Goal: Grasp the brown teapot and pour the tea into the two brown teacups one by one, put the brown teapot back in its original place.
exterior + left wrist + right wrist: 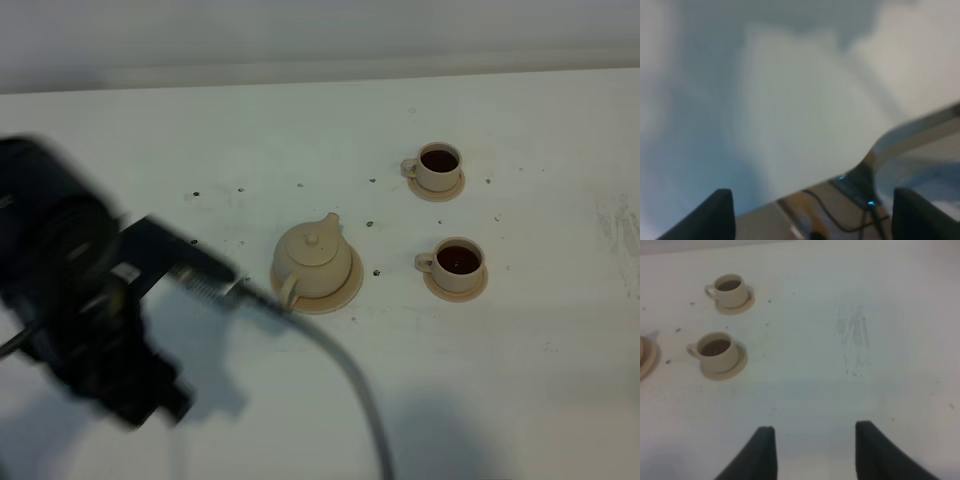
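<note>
The brown teapot stands upright, lid on, on its wide round saucer at the table's middle. Two brown teacups stand on small saucers to its right, the far one and the near one, both holding dark tea. They also show in the right wrist view, far cup and near cup. My left arm is blurred at the left, apart from the teapot. My left gripper is open and empty. My right gripper is open and empty over bare table, right of the cups.
The white table has small dark specks around the teapot. A grey cable runs from my left arm toward the front edge. The left wrist view shows the table's edge with cables and blue lights below it. A wall runs along the back.
</note>
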Controlling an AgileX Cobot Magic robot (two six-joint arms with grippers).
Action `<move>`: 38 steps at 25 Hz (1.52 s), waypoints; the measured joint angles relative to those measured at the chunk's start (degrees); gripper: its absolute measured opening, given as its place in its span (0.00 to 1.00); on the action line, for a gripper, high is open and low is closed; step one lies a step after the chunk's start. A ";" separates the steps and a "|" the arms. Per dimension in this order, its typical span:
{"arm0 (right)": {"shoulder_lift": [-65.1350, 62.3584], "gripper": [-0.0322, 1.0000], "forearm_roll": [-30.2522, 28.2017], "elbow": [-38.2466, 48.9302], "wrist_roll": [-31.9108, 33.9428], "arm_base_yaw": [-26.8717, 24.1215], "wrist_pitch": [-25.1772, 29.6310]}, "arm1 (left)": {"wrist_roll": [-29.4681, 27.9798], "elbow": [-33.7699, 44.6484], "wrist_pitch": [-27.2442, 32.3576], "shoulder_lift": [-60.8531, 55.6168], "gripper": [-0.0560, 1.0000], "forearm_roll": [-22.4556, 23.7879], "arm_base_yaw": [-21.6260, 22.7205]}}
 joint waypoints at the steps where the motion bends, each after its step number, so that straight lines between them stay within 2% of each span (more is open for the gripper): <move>1: 0.00 0.41 0.00 0.00 0.00 0.00 0.00 | 1.65 2.34 -0.48 -2.88 0.66 0.04 0.00; 4: 0.00 0.41 0.00 0.00 0.00 0.00 0.00 | 4.12 8.42 -3.80 -10.70 0.66 0.11 0.00; 10: 0.00 0.41 0.00 0.00 0.00 0.00 0.00 | 4.55 17.87 -9.40 -24.11 0.66 -1.60 0.00; 15: 0.00 0.41 0.00 0.00 0.00 0.00 0.00 | 4.30 21.61 -9.94 -32.40 0.66 -2.30 0.00; 19: 0.00 0.41 0.00 0.00 0.00 0.00 0.00 | 0.67 22.46 -9.04 -38.22 0.66 -2.54 1.30; 21: 0.00 0.41 0.00 0.00 0.00 0.00 0.00 | 0.30 22.61 -8.74 -40.89 0.66 -2.83 4.05; 27: 0.00 0.41 0.00 0.00 0.00 0.00 0.00 | 5.34 22.61 -8.67 -49.02 0.66 -5.40 19.49; 30: 0.00 0.41 0.00 0.00 0.00 0.00 0.00 | 5.80 22.61 -8.57 -53.29 0.66 -5.60 25.57; 34: 0.00 0.41 0.00 0.00 0.00 0.00 0.00 | 5.77 22.61 -8.57 -57.26 0.66 -5.54 30.42; 38: 0.00 0.41 0.02 0.00 0.00 0.00 0.00 | 5.72 22.61 -8.52 -58.02 0.66 -5.25 32.87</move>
